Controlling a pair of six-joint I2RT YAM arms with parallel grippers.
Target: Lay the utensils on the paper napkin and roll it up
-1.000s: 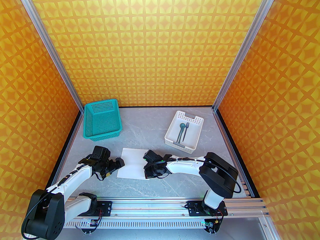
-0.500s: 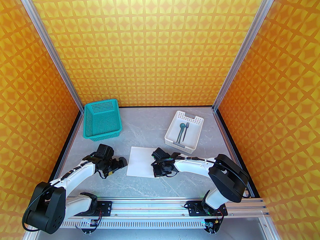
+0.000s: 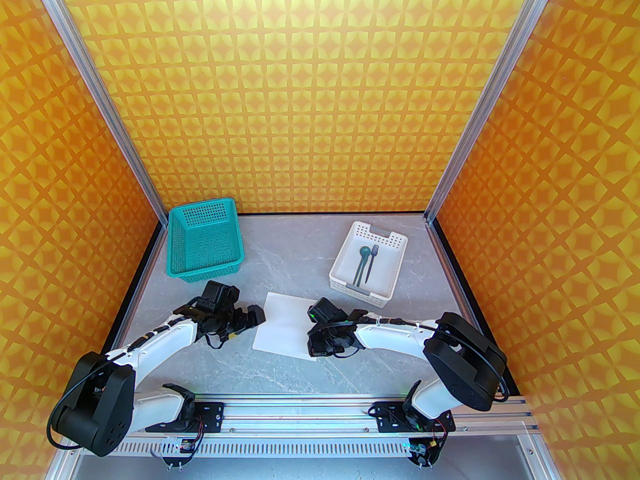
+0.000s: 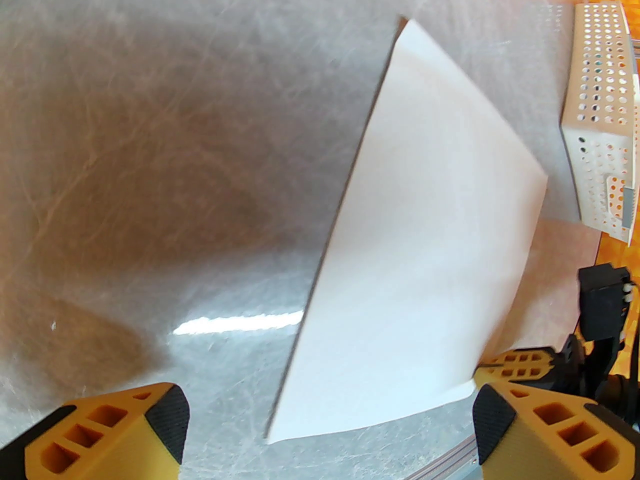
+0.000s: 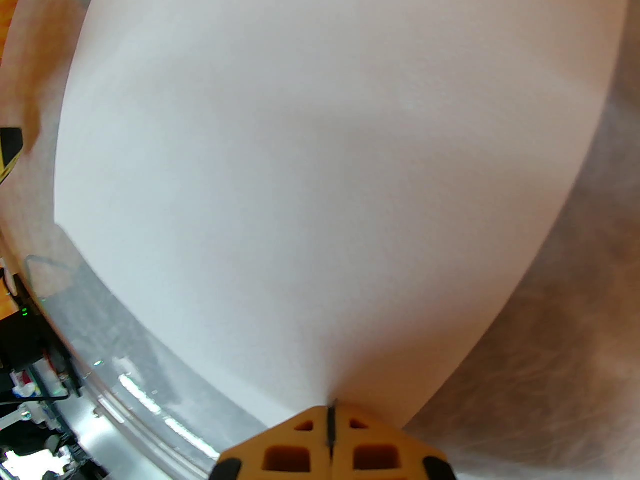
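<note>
White paper, thin and unmarked: the paper napkin [image 3: 286, 325] lies on the grey table [image 3: 300, 375] between the two arms, its edges skewed to the table's near edge. The right gripper [image 5: 330, 418] is closed on the napkin's right-hand near edge. Its wrist view shows the two yellow fingers pressed together with the sheet pinched between them, and the paper bows gently away from the pinch. The left gripper [image 4: 327, 420] has its jaws wide apart and holds nothing, just beside the napkin's left edge. Whether it touches the table cannot be told.

The utensils [image 3: 366, 262] are not on the napkin. They lie together in the white tray [image 3: 357, 289], beyond the napkin and to its right. Their handles point toward the arms and their heads away, with the long axes running roughly front to back at a slight lean. A teal basket [image 3: 205, 240] stands at far left.

Assessment: the step in hand appears to be setting the napkin; loading has not begun. The pick turns on one relation — the tray lies on the right arm's side, well apart from the left gripper. The right arm is therefore the nearer, yet it is the one occupied. It would need to release first, then close across the slim handles, not along them.
</note>
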